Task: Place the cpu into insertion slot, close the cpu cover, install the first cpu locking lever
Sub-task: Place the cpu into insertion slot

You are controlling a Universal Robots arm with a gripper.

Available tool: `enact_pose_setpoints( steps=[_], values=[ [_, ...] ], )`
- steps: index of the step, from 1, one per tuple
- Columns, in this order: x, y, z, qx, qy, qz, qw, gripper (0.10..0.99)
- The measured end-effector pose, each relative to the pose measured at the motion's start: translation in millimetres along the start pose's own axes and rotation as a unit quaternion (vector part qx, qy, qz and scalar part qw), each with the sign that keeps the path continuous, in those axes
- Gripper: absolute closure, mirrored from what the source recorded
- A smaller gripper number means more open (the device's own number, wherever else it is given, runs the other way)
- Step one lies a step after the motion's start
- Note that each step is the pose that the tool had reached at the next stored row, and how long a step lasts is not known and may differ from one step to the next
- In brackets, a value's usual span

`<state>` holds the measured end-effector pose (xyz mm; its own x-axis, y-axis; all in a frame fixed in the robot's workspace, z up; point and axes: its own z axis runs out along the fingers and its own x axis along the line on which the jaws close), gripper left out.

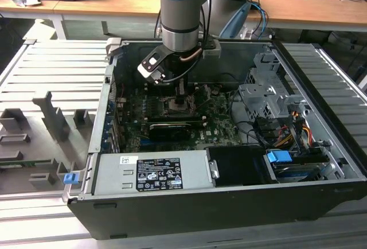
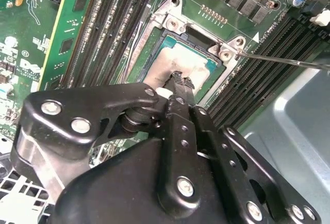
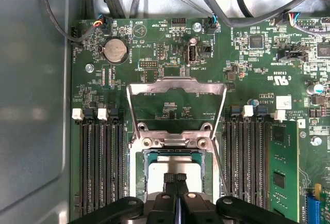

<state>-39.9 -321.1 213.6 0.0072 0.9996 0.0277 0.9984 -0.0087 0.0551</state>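
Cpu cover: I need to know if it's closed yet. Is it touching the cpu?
Apart. In the first wrist view the cpu cover is swung open away from the socket, clear of the cpu lying in it.

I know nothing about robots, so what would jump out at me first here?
In the exterior view, a blue-and-grey robot arm reaches down into an open computer case. In the first wrist view its gripper, fingers together, is right over the cpu lying in its socket, with the cpu cover open.
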Motion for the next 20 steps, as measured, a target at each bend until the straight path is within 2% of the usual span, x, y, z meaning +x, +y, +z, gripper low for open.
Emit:
enact_pose_setpoints(
  steps=[20],
  values=[
    [0.2, 0.3, -5.8, -0.0001, 0.0001, 0.0, 1.0, 0.98]
  ],
)
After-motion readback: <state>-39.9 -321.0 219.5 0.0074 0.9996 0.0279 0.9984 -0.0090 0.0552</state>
